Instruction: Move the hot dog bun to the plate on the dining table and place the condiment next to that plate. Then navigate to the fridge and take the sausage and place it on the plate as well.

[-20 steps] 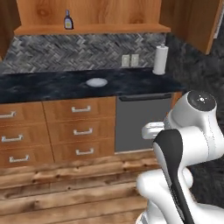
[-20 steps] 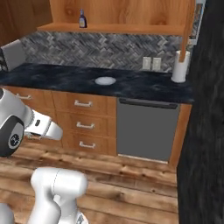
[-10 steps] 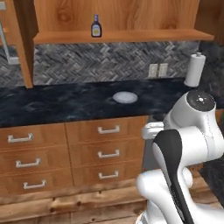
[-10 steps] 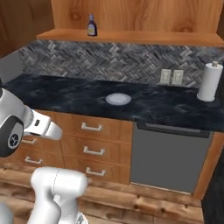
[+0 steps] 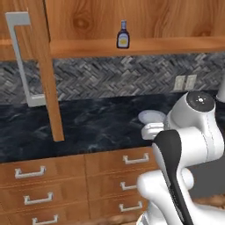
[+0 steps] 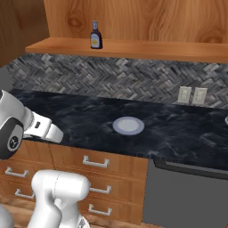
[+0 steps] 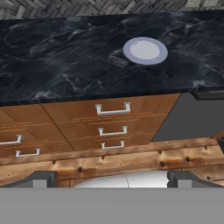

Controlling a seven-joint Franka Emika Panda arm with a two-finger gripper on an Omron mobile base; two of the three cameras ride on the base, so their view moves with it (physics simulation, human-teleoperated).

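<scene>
Gripper [image 7: 112,179]: jaws spread wide, empty, fingertips well apart above wooden floor [image 7: 131,159]. Small pale bluish-grey plate [image 6: 128,125]: flat on black marble counter [image 6: 80,118], over wooden drawers [image 6: 95,162]. Broad brown bottle [image 6: 95,35]: upright on wooden shelf [image 6: 147,48] above herringbone backsplash [image 6: 111,78].

- Small round plate [image 6: 128,126], pale bluish-grey, lay flat and bare on the black veined counter [image 6: 67,113], centre of the right base frame; upper right of centre in the hand frame [image 7: 145,50].
- Broad brown bottle [image 5: 123,35], yellow label, blue cap, stood upright on the wooden shelf [image 5: 145,45], top centre of the left base frame; upper left in the right base frame [image 6: 95,35].
</scene>
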